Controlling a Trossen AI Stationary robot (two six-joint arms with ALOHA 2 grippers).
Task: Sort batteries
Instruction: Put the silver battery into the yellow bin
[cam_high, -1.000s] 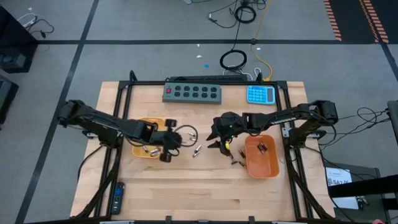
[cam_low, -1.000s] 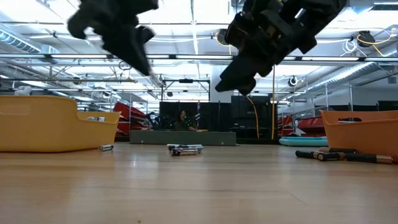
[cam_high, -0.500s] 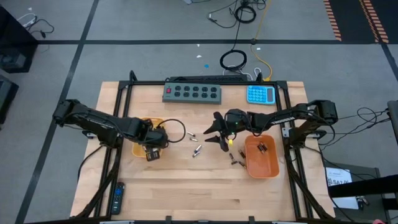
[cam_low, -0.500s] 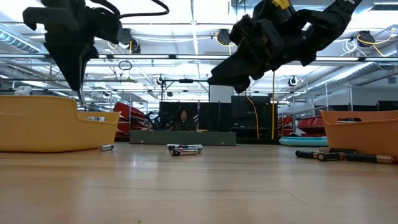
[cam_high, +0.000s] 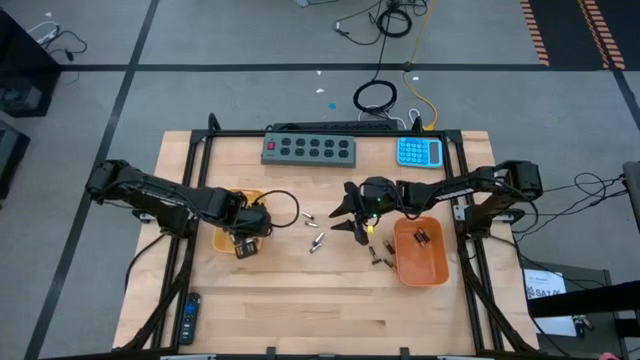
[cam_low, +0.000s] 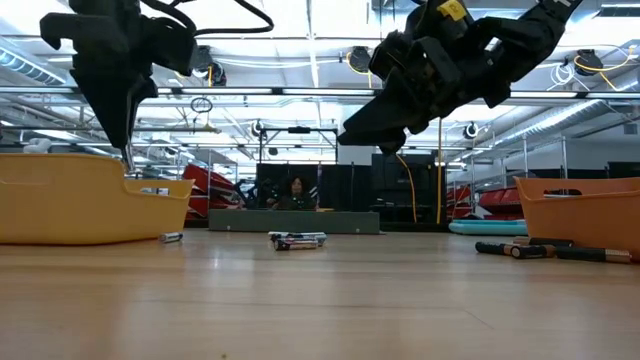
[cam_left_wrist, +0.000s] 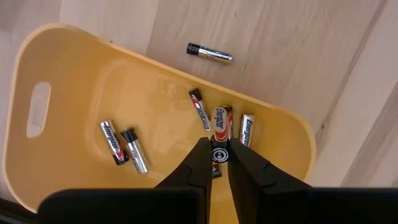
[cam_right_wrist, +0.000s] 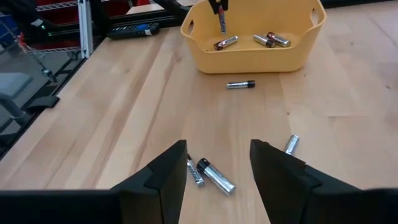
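Batteries (cam_right_wrist: 216, 176) lie mid-table, others in the left tray (cam_left_wrist: 68, 87). Left gripper (cam_left_wrist: 216, 152) pinches one endwise over the tray; right gripper (cam_right_wrist: 217, 163) hovers spread. Light, hard, slippery (they roll): grip across the middle.

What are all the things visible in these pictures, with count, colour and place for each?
Left tray: one, yellow-orange, on the table's left part, under the left hand.
Batteries in left tray: at least five lying, silver and dark.
Battery beside left tray: one, on the wood, apart from the rim.
Loose batteries mid-table: a few, silver, below the right hand.
Right tray: one, orange, table's right part, dark batteries inside.
Batteries beside right tray: a few, dark.
Power strip: one, grey, far edge.
Calculator: one, blue, far edge.
Remote control: one, black, near left corner.
Left hand: shut on one battery, above the left tray.
Right hand: open, above the loose batteries.
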